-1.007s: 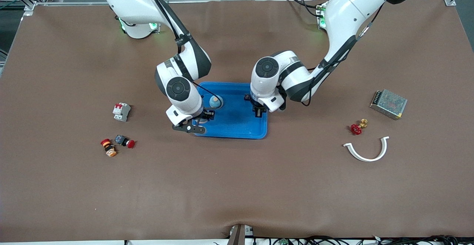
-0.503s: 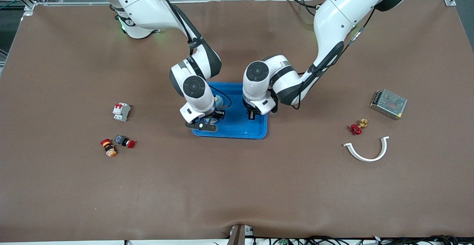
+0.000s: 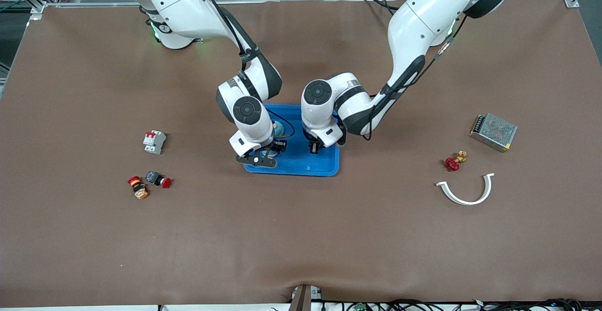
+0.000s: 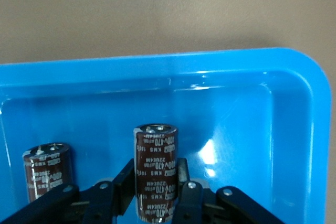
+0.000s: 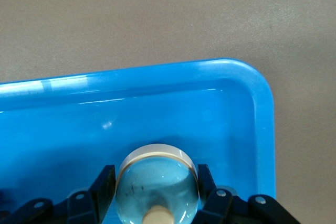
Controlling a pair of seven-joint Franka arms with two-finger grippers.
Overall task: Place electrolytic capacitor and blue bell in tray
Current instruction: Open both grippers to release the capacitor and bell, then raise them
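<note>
The blue tray (image 3: 301, 165) lies at the table's middle. My left gripper (image 3: 314, 148) is over the tray's left-arm end, shut on a brown electrolytic capacitor (image 4: 156, 161), which the hand hides in the front view. In the left wrist view the gripper (image 4: 156, 172) clamps it above the tray floor (image 4: 236, 108). A second brown cylinder (image 4: 47, 171) shows beside it; I cannot tell if it is a reflection. My right gripper (image 3: 275, 144) is over the tray's right-arm end, shut on the blue bell (image 3: 278, 127). The right wrist view shows the gripper (image 5: 156, 177) around the bell (image 5: 156, 187) over the tray (image 5: 157, 108).
Toward the right arm's end lie a white circuit breaker (image 3: 154, 141) and red push buttons (image 3: 149, 183). Toward the left arm's end lie a metal power supply (image 3: 493, 132), a red valve (image 3: 454, 162) and a white curved clamp (image 3: 465, 191).
Both grippers moved in over the tray toward its middle, each with its object. The right arm settled half a second ago; the left kept sliding toward the right arm's end.
</note>
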